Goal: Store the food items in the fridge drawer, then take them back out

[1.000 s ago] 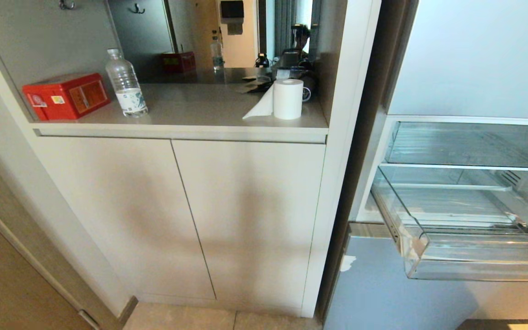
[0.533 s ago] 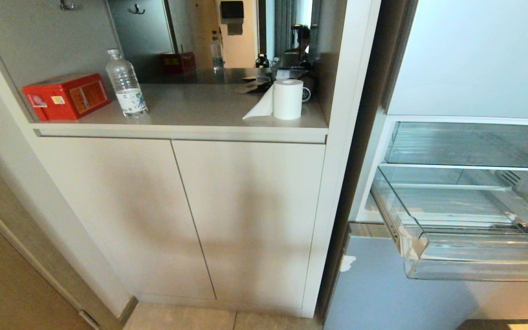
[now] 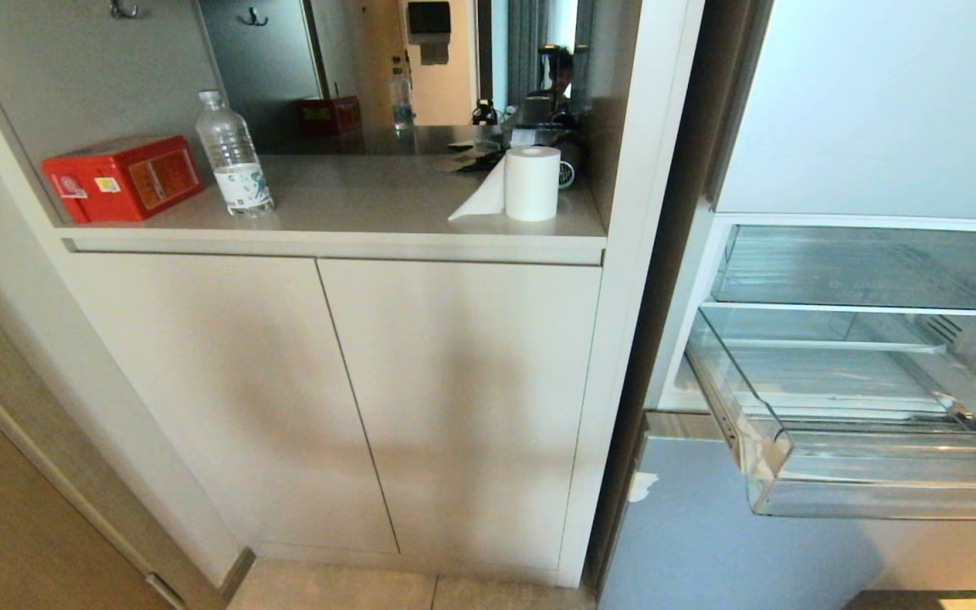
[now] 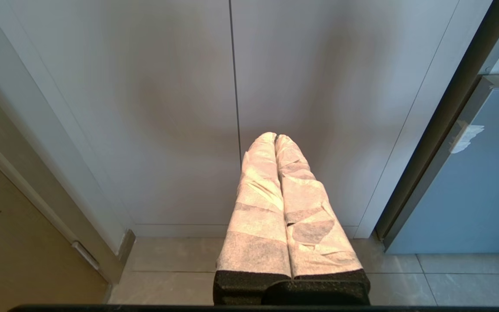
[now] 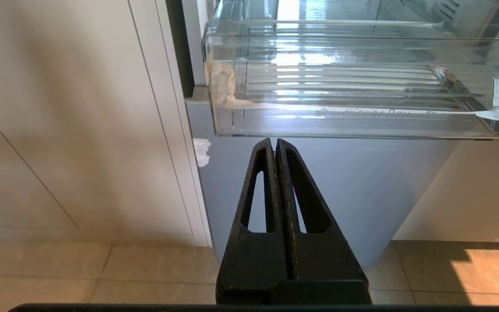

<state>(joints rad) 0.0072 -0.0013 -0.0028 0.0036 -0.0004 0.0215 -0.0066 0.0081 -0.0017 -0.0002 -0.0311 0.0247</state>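
Countertop (image 3: pixel 352 203) — fridge drawer (image 3: pixel 878 474) open.

Hardly anything to call over this last second. Picking out just one small shift, up in the mirror (image 3: pixel 352 51) behind the counter's (image 3: pixel 352 199) back edge: a nudge to the right for the dark reflected figure (image 3: pixel 561 72), above the far right corner. Possibly also a slight fading of the soft shadow (image 3: pixel 463 398) on the cabinet doors (image 3: pixel 225 390) below, too faint to call for sure.
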